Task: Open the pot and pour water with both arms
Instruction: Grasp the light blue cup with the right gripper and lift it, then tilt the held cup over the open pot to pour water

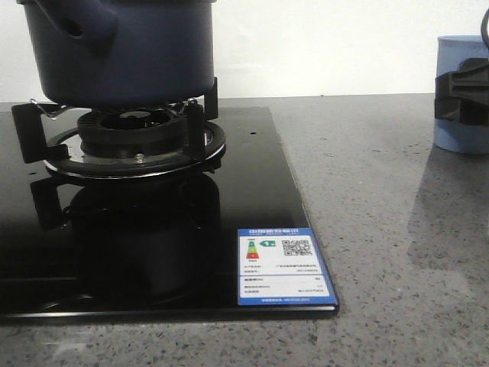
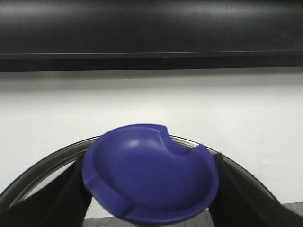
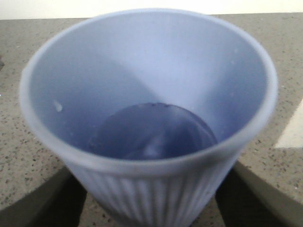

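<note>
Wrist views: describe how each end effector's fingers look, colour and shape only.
Left end effector: matte black fingers, broad and flaring toward the camera. Right end effector: fingers dark grey to black, smooth, likewise widening. No markings or cables show; in the front view it is a blocky black shape.

I see the pot (image 1: 126,50), dark navy and matte, sitting upright on the black burner grate (image 1: 114,134) at the far left of the glass hob, its stubby tubular side handle (image 1: 80,27) pointing toward me with a hole in it. On my left wrist feed the blue lid knob (image 2: 150,176) sits between the fingers, the lid's glass rim (image 2: 42,166) arcing behind it, lifted against the white wall. The pale blue ribbed cup (image 3: 149,118) stands upright on the grey counter at far right, water in its bottom.
</note>
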### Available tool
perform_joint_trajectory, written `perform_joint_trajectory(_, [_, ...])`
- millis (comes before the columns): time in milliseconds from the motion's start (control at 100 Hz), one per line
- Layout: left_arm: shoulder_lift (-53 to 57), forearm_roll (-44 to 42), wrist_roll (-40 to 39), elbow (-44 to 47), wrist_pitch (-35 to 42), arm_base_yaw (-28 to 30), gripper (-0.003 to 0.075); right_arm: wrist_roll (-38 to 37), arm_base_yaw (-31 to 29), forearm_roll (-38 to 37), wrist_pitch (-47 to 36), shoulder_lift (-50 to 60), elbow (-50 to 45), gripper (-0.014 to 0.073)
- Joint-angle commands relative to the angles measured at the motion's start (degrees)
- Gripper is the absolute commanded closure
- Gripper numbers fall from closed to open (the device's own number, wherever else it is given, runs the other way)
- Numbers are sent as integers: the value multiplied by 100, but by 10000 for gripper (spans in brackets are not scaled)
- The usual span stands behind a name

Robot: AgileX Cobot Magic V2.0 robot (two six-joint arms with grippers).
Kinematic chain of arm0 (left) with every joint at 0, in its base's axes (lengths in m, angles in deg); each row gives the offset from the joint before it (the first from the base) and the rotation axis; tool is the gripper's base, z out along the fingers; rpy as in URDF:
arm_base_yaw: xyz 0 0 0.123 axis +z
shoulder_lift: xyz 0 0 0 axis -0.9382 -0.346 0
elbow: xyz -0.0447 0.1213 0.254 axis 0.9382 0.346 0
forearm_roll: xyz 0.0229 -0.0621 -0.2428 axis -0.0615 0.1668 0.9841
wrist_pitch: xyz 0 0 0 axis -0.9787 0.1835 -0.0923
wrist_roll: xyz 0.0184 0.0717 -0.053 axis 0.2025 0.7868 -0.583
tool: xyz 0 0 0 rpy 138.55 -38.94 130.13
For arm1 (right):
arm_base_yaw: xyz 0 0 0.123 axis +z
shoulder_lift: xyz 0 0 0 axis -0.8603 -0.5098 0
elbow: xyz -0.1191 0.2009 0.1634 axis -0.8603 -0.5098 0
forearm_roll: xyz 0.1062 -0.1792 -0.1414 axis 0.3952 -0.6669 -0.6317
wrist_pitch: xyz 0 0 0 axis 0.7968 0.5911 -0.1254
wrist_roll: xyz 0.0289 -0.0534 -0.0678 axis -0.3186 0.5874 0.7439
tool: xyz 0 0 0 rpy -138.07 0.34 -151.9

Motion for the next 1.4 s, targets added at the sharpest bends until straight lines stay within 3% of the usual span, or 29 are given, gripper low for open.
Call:
perform_joint_trajectory(0, [180, -81, -13, -198, 164, -19, 321, 59, -59, -48, -445, 109, 178, 262])
perform_joint_trajectory(330, [180, 204, -13, -104, 112, 357, 321, 59, -23, -549, -305, 243, 178, 262])
perform_joint_trajectory(510, [180, 310, -13, -53, -486, 827, 321, 59, 83, -945, -215, 627, 232, 262])
perform_joint_trajectory(830, [180, 322, -13, -53, -769, 1077, 321, 59, 429, -1490, 2210, 813, 1949, 262])
perform_joint_trajectory(1130, [180, 284, -13, -53, -766, 1126, 321, 59, 1053, -2265, 3861, 396, 3826, 262])
perform_joint_trajectory(1390, [180, 284, -13, -53, -786, 1174, 321, 59, 1627, -3097, 4656, -228, 5092, 262])
